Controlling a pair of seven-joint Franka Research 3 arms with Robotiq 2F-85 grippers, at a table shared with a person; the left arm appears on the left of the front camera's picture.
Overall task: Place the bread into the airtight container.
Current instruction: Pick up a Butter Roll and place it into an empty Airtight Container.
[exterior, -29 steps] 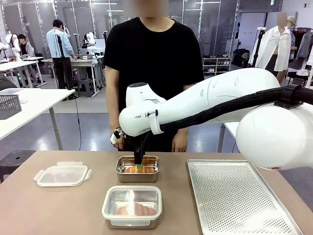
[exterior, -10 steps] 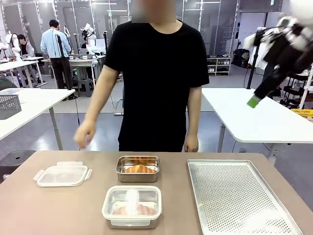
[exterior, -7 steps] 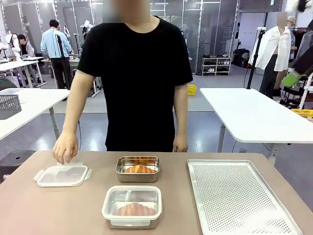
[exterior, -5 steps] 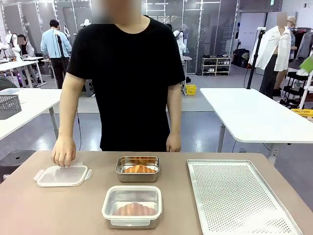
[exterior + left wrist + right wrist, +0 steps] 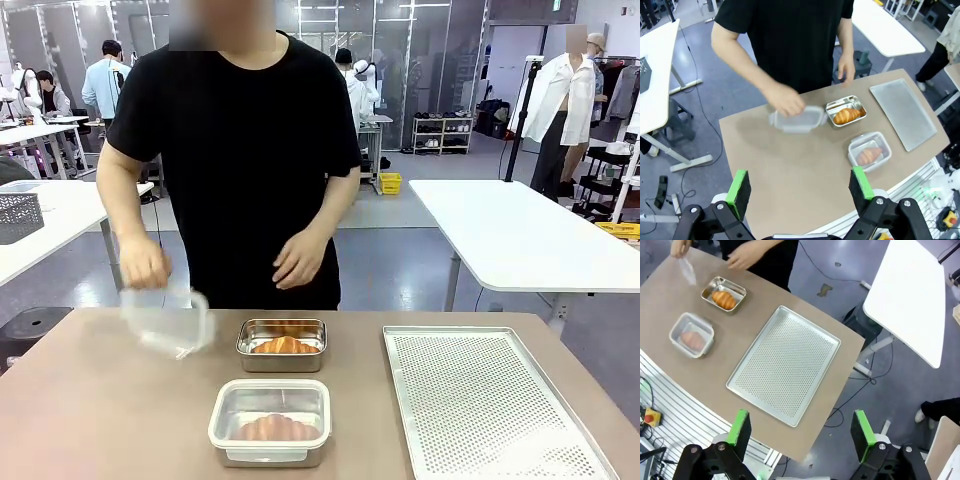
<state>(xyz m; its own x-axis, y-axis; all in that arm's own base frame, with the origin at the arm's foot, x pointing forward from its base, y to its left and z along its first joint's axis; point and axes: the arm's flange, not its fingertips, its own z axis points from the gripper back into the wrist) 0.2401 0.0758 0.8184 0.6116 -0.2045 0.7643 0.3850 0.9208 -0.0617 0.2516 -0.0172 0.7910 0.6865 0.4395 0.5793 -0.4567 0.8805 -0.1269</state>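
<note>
**Front view: bread boxed, lid in the person's hand**

Front view, read left to right, showed the person's hand (image 5: 143, 263) at left of centre holding the clear lid (image 5: 170, 322) tilted in the air, just left of the open steel container (image 5: 282, 344). That container sat at frame centre with a croissant (image 5: 284, 345) inside. Below it, lower centre, stood the closed container (image 5: 270, 421), lidded, with a second piece of bread (image 5: 280, 428) visible through the plastic. The person's other hand (image 5: 299, 258) hovered above the open container. To the right lay the perforated tray (image 5: 490, 400), bare.

From the left wrist view, the left gripper (image 5: 801, 192) hung high over the table (image 5: 785, 165), jaws spread wide and holding nothing. The right gripper (image 5: 803, 434), in its own view, was likewise released and empty, high above the tray.

Judged from this, the placing step looked finished and the sealing step was in hand. The next move called for the lid to be lowered square onto the open container's rim and pressed shut.
</note>
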